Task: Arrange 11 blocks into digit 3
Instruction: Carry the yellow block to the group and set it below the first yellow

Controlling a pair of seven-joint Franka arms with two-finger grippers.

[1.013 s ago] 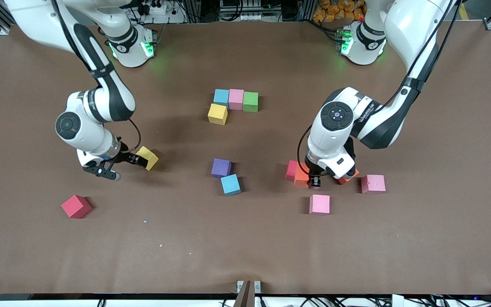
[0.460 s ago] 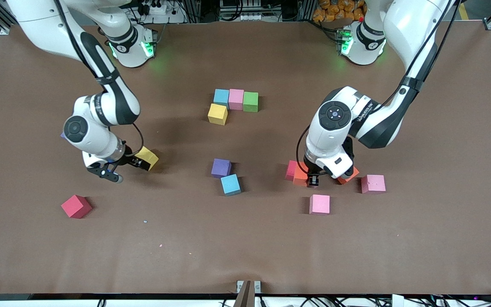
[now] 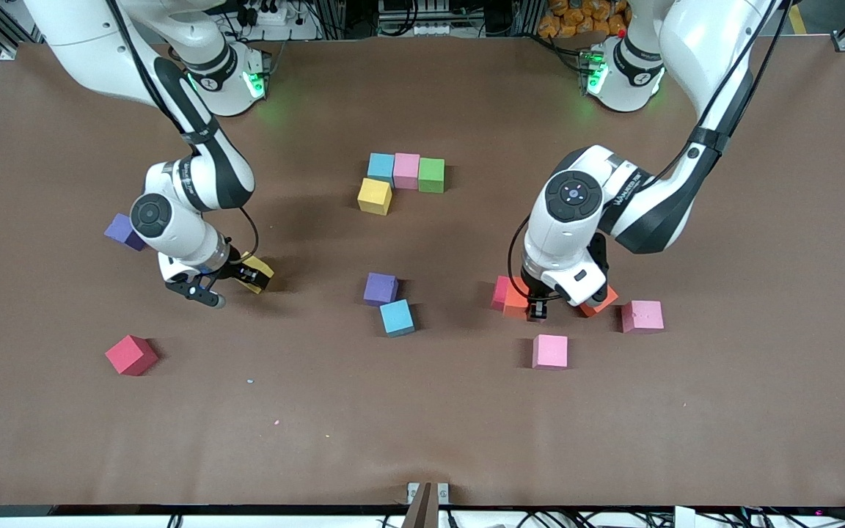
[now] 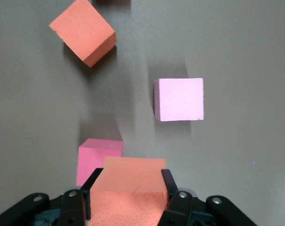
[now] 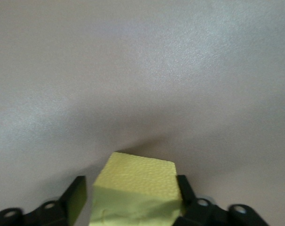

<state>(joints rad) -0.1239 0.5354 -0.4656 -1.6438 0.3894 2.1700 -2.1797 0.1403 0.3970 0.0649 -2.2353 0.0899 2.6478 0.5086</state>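
Observation:
My right gripper (image 3: 249,276) is low over the table with a yellow block (image 3: 261,269) between its fingers. In the right wrist view this yellow block (image 5: 135,181) touches one finger, and a gap shows at the other finger (image 5: 76,195). My left gripper (image 3: 536,308) is shut on an orange block (image 3: 516,301); the left wrist view shows that orange block (image 4: 133,172) squeezed between both fingers. A light blue (image 3: 381,166), a pink (image 3: 406,170) and a green block (image 3: 431,174) stand in a row, with another yellow block (image 3: 375,196) nearer the camera.
Loose blocks: purple (image 3: 381,288) and blue (image 3: 397,317) mid-table, a hot pink one (image 3: 498,291) beside the held orange, a second orange (image 3: 601,301), two pink ones (image 3: 642,316) (image 3: 549,351), red (image 3: 131,355) and another purple one (image 3: 123,230) at the right arm's end.
The right gripper has moved in around the yellow block and its jaws have narrowed. A purple block has come out from under the right arm. The left gripper has shifted only slightly.

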